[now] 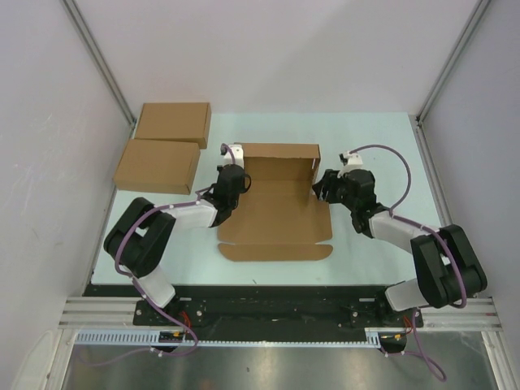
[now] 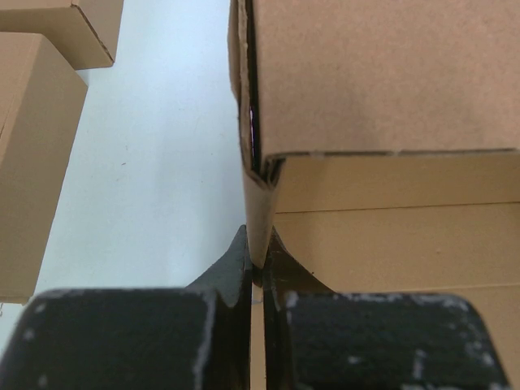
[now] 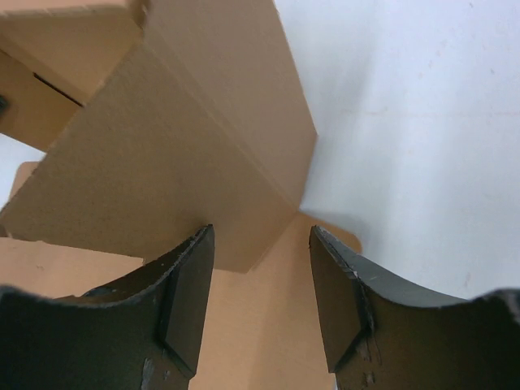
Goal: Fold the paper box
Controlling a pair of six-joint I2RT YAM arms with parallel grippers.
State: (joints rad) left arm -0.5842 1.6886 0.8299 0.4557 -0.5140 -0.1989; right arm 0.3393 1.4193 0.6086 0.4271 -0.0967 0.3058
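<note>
Left claw (image 2: 258,258), centre-left in the overhead view, is pinched tight on the raised left wall of the paper box (image 1: 276,213), which lies half-formed mid-frame. Right claw (image 3: 260,244), centre-right, is open just outside the box's upright right flap.

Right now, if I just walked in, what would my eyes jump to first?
A half-folded paper box lies in the middle, its back wall standing up. The left gripper pinches its left side wall, while the right gripper gapes open at the right flap. Two made-up brown boxes sit at the far left.
</note>
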